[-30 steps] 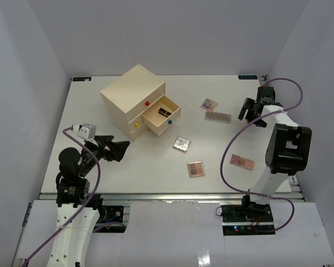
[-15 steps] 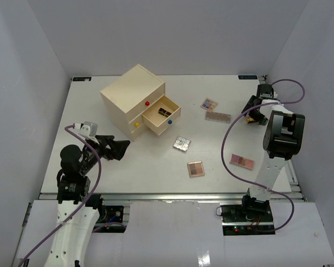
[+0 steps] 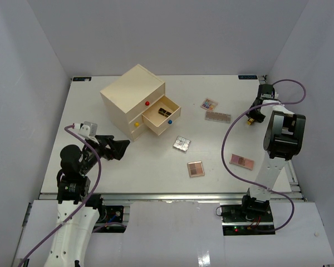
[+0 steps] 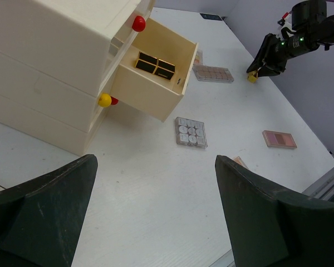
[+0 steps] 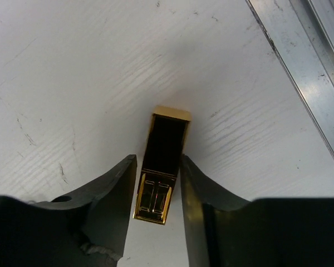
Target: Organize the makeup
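A black-gold lipstick lies on the white table at the far right edge. My right gripper reaches down over it, and both fingers are closing in on its sides. From the top view, that gripper is near the right rail. Flat palettes are scattered across the table: a small colourful one, a long pink one, a silver one, a brown one and a pink one. My left gripper hovers open at the near left with nothing between its fingers.
A cream drawer chest stands at the back left. Its middle drawer is pulled out, with black-gold items inside. A metal rail runs right beside the lipstick. Grey walls enclose the table.
The right gripper dropped to the table at the far right and closed its fingers in on the lipstick. The left arm shifted only slightly.
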You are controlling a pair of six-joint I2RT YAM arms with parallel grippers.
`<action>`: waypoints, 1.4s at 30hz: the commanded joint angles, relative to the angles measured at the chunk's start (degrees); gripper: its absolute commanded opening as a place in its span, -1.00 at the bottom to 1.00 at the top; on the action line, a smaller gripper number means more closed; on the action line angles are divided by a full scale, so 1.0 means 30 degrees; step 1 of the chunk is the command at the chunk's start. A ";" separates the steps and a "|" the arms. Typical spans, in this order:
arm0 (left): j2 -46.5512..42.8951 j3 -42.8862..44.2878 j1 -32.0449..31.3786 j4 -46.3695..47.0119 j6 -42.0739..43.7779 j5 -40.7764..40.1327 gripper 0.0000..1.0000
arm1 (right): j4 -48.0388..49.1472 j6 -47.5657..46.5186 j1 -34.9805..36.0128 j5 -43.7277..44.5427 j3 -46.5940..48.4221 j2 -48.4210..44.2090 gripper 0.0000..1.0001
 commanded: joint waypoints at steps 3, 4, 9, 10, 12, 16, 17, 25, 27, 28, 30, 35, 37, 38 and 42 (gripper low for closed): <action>-0.0138 -0.0126 0.0063 0.0205 0.0124 -0.0078 0.96 | 0.1168 -0.0423 -0.0313 -0.1126 -0.0924 -0.1849 -0.33; -0.0138 -0.0126 0.0058 0.0205 0.0124 -0.0093 0.96 | 0.1354 -0.0576 -0.0318 -0.1301 -0.1199 -0.2090 -0.40; -0.0138 -0.0126 0.0058 0.0180 0.0124 -0.0078 0.96 | 0.3066 -0.2311 -0.0237 -0.3614 -0.3234 -0.4635 -0.64; -0.0138 -0.0126 0.0058 0.0205 0.0124 -0.0051 0.96 | 0.3441 -0.2787 -0.0088 -0.4208 -0.3931 -0.5192 -0.68; -0.0151 -0.0126 0.0058 0.0205 0.0111 -0.0011 0.96 | 0.4078 -0.4206 0.0351 -0.6142 -0.4509 -0.6732 -0.71; -0.0167 -0.0126 0.0058 0.0205 0.0095 0.0005 0.96 | 0.4107 -0.7799 0.2357 -1.0397 -0.5399 -0.9577 -0.76; -0.0162 -0.0126 0.0058 0.0205 0.0095 0.0005 0.96 | 0.3934 -0.8757 0.3063 -1.1145 -0.5417 -1.0223 -0.77; -0.0099 -0.0145 0.0058 0.0215 0.0095 -0.0014 0.96 | 0.2046 -1.7914 1.1294 -1.2152 -0.3187 -1.1626 -0.78; -0.0077 -0.0155 0.0058 0.0231 0.0095 -0.0059 0.96 | 0.0766 -1.9581 1.2890 -1.2315 -0.1557 -1.0383 -0.76; -0.0061 -0.0155 0.0058 0.0216 0.0095 -0.0089 0.96 | -0.0147 -2.0191 1.3396 -1.2254 -0.0234 -0.9362 -0.76; -0.0050 -0.0130 0.0058 0.0181 0.0095 -0.0137 0.96 | -0.1564 -2.1136 1.4388 -1.1962 0.2301 -0.7348 -0.77; -0.0050 -0.0067 0.0058 0.0030 0.0153 -0.0341 0.96 | -0.2688 -2.2189 1.5952 -1.1278 0.6031 -0.4144 -0.57; -0.0050 -0.0067 0.0058 0.0029 0.0153 -0.0443 0.96 | -0.2341 -2.2418 1.6154 -1.1013 0.6380 -0.3492 -0.42; 0.0002 -0.0050 0.0058 0.0029 0.0153 -0.0463 0.96 | -0.2310 -2.2432 1.6175 -1.0927 0.6521 -0.3267 -0.30; 0.0106 -0.0028 0.0058 0.0010 0.0182 -0.0454 0.96 | -0.2302 -2.2501 1.6205 -1.0997 0.6661 -0.2801 -0.06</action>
